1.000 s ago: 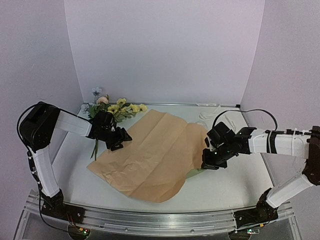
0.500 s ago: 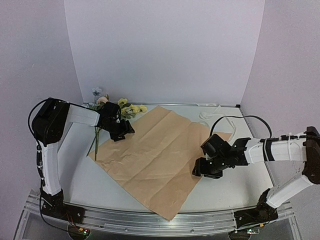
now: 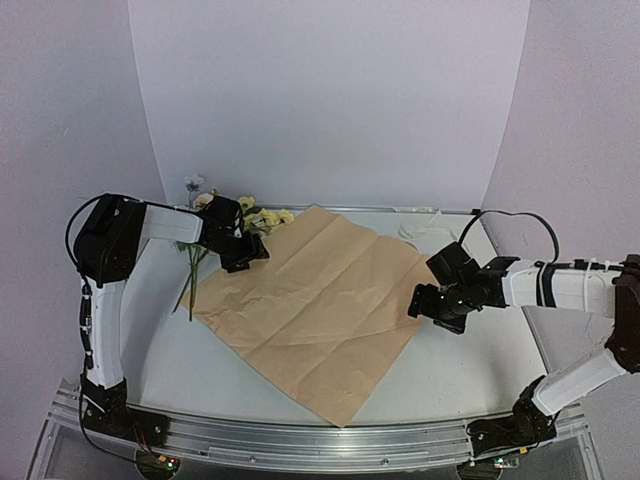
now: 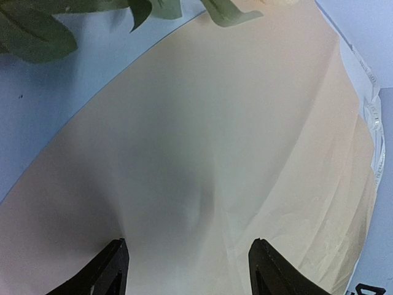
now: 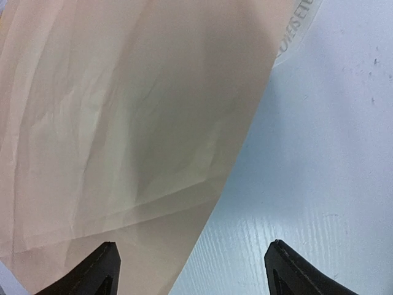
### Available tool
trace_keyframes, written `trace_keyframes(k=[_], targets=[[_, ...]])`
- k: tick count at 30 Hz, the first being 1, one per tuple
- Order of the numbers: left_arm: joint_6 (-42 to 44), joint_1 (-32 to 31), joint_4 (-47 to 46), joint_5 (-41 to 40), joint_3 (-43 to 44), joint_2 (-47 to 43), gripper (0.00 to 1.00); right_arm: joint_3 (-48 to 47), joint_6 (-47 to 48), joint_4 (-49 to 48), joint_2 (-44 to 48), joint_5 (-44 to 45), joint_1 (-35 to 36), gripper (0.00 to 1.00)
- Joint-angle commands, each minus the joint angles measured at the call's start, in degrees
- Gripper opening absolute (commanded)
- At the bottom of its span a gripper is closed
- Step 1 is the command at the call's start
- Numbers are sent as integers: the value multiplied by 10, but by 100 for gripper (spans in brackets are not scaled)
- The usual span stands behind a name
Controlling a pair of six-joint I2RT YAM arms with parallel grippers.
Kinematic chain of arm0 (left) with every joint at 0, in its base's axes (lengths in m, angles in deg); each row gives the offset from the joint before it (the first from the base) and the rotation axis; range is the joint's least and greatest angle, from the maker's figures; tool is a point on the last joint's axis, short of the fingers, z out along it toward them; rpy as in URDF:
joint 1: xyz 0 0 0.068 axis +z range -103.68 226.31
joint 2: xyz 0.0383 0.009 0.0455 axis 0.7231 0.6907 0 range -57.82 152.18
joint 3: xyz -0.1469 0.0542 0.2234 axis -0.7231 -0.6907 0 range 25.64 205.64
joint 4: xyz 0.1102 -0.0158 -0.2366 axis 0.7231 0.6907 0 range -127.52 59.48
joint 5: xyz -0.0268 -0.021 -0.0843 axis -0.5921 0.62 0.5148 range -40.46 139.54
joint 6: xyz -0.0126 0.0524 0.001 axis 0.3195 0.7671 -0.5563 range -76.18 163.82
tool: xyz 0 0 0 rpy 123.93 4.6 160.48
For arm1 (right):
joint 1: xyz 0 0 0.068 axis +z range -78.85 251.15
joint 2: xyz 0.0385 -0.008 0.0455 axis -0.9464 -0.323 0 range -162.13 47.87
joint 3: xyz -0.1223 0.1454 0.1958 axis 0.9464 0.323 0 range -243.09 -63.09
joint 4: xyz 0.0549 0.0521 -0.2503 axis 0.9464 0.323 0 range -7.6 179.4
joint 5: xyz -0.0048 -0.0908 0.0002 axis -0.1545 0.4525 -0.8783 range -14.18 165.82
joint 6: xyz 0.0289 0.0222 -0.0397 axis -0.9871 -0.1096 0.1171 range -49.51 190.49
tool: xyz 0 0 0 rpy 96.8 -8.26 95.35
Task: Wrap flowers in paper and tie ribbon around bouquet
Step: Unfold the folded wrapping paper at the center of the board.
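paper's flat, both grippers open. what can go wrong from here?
1. The flowers lie mostly off the paper, along its far-left edge; dragging them on may bunch that edge.
2. The ribbon runs against the paper's right edge, possibly under it; folding could trap it.
3. The paper's near corner reaches the table's front edge, so a tug may slide it off.

This looks like a robot lab, set up as a small test booth. Plain pale walls (image 3: 330,100) stand on three sides of a white bench (image 3: 470,370) (like a box with its front open). Two white and black robot arms, the left arm (image 3: 100,330) and the right arm (image 3: 570,285), are bolted to a metal rail (image 3: 320,440) at the near edge. A black wire (image 3: 515,218) loops off the right arm. Tiny lights (image 3: 165,462) glow by the left arm's base.
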Motion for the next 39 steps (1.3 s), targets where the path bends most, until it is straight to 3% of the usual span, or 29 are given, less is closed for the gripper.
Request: trace_keyframes(k=[1,12,19,22,33,39], targets=[[33,10,43,1,33,26,70,-27,1,-2,0,20,-13,80],[41,11,45,15,31,21,71,-17,-37,-102,-93,-8,-13,63],[32,11,42,24,25,20,71,12,-61,-140,-116,-25,-13,14],[24,11,37,30,16,14,70,44,-75,-150,-93,-27,-12,0],[-7,11,-7,59,-69,-32,69,119,-139,-157,-33,-4,40,1],[-4,10,-10,72,-68,-50,70,102,-123,-132,-23,0,40,31]])
